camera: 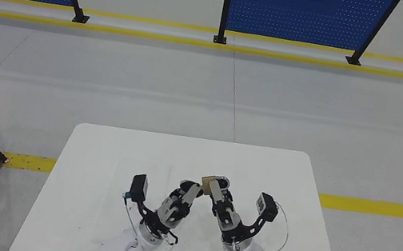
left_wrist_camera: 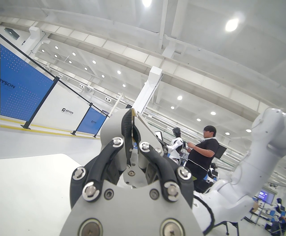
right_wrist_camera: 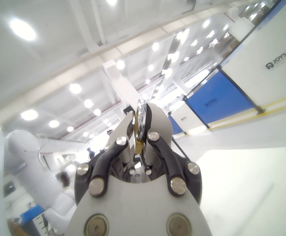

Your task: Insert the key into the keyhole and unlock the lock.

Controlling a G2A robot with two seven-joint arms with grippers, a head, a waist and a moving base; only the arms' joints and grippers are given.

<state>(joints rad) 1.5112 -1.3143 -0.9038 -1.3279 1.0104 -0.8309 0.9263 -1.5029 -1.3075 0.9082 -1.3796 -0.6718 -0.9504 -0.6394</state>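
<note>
Brass-bodied padlock (right_wrist_camera: 138, 146): pinched in the right gripper (right_wrist_camera: 141, 118), whose fingers (right_wrist_camera: 160, 125) press on its flat sides, with the chrome shackle (right_wrist_camera: 141, 110) poking past the tips. It is held clear of the table, I judge, so the other arm can bring the key to it.
Left gripper (left_wrist_camera: 131, 118): fingers (left_wrist_camera: 111, 129) squeezed together on the key (left_wrist_camera: 133, 134), a thin brass-edged sliver seen edge-on. It is gripped flat, probably so a wrist roll can turn it.
Meeting point: seen from above, both grippers tilt tip to tip with the padlock between them. The keyhole is hidden, so I cannot tell whether the key is in it.
Table (camera: 180, 154): white, beneath both raised arms.
Floor (camera: 309, 112): grey, crossed by yellow lines.
Barrier panels (camera: 302, 13): blue and white, farthest back.
</note>
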